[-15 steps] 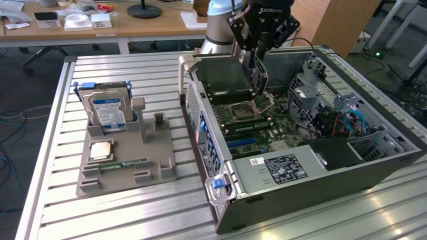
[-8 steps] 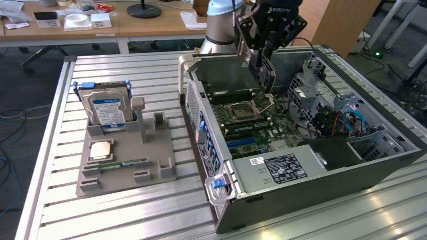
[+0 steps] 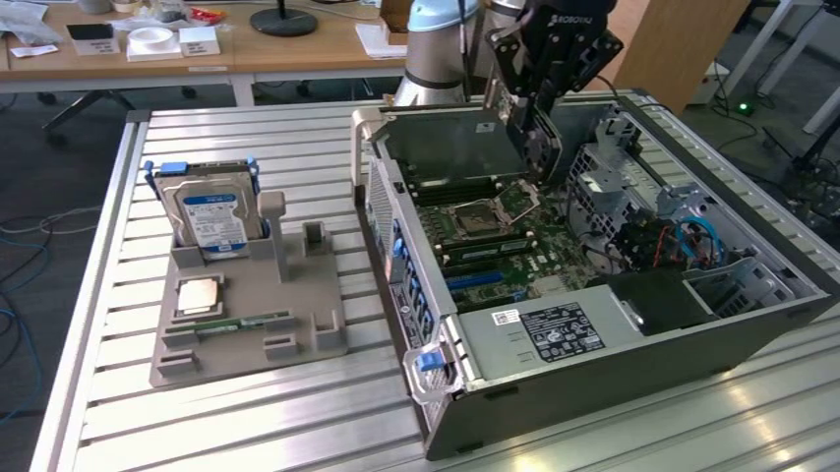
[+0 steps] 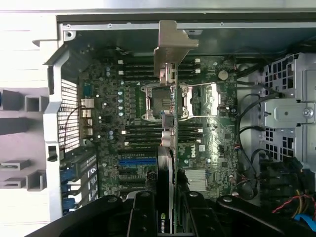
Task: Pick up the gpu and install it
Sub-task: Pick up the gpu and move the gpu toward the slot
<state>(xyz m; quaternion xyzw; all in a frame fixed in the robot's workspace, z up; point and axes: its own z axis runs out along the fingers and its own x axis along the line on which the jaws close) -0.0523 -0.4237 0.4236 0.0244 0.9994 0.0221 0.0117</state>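
Observation:
My gripper [image 3: 534,98] hangs over the far end of the open computer case [image 3: 577,379], shut on the gpu [image 3: 538,138], which hangs on edge below the fingers. In the wrist view the gpu [image 4: 169,148] appears edge-on as a thin card. Its silver metal bracket [image 4: 173,42] is at the end away from my gripper [image 4: 168,210]. Black fingers [image 4: 143,212] clamp it on both sides. The card hovers above the motherboard [image 4: 212,133], roughly over the CPU socket [image 4: 148,101] and memory slots, apart from the board.
A blue expansion slot [image 4: 136,161] lies on the motherboard. Cables and drive cages [image 3: 683,246] fill the case's right in the exterior view. On the slatted table a grey holder [image 3: 250,324] carries a silver hard drive [image 3: 212,218], a CPU [image 3: 200,295] and a RAM stick [image 3: 243,322].

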